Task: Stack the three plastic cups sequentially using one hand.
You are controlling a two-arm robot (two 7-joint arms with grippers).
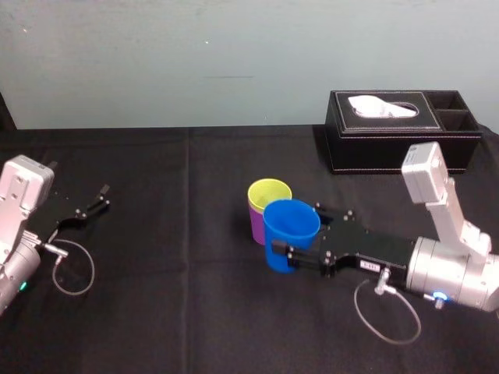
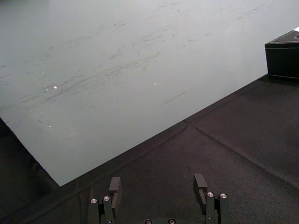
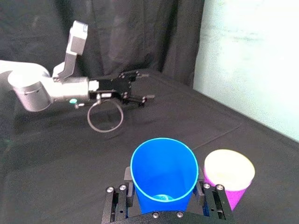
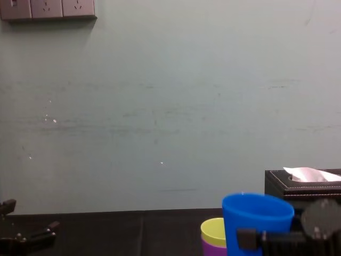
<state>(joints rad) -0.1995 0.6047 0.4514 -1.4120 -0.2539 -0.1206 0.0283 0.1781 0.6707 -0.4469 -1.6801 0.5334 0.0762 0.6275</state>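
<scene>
At the worktop's [image 1: 171,296] middle, the right end effector [image 1: 300,232] grips the blue cup [image 3: 162,172] between its fingers, just beside the yellow-green cup [image 1: 270,192], which sits nested in the purple cup [image 1: 256,226]. The blue rim stands higher. The left end effector [image 1: 101,198] is at the left, fingers apart.

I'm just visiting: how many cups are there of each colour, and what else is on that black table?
blue cup: 1, gripped by the right tool
yellow-green cup: 1, nested inside the purple one
purple cup: 1, just behind the blue one
tissue box: 1, at the far right
robot tools: 2, counting the left tool, open and idle at the left
Total: 6
</scene>
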